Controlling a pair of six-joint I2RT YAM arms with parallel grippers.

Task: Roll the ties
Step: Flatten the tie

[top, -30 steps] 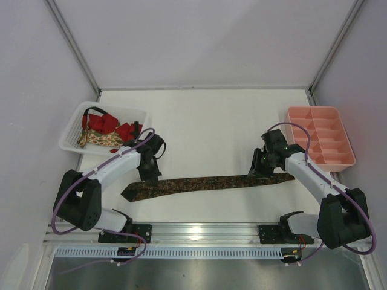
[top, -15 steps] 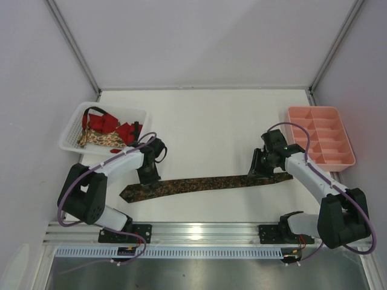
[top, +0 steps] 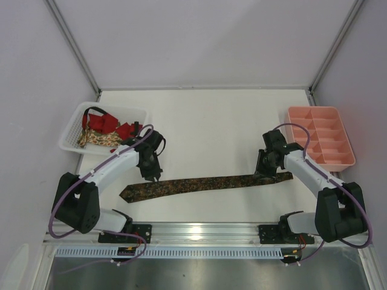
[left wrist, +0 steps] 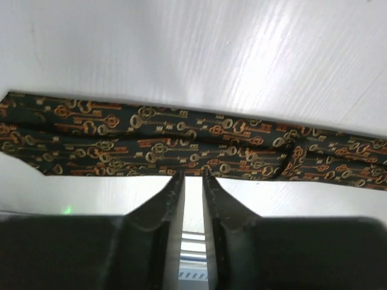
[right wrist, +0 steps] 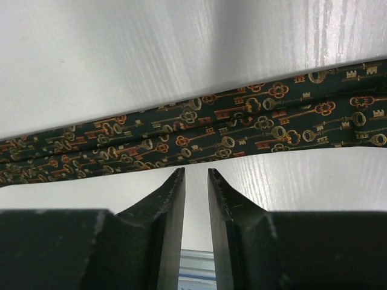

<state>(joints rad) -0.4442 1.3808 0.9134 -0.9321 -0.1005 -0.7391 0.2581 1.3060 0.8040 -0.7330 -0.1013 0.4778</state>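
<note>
Here the white surface (top: 205,115) carries one long dark necktie patterned with gold and red keys (top: 205,182), laid flat and straight across its near half, wide pointed end to the left. More ties, red and floral (top: 109,130), lie heaped in the white mesh basket (top: 71,124). The left gripper (left wrist: 191,174) and right gripper (right wrist: 196,171) stand at the tie's edge, jaws slightly apart, holding nothing. Rolling looks unstarted; next, one end wants pinching and turning over

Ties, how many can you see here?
3, as far as shows: a dark patterned tie lies flat on the table, and a red tie and a beige floral tie sit tangled in the white basket, where more may be hidden.
</note>
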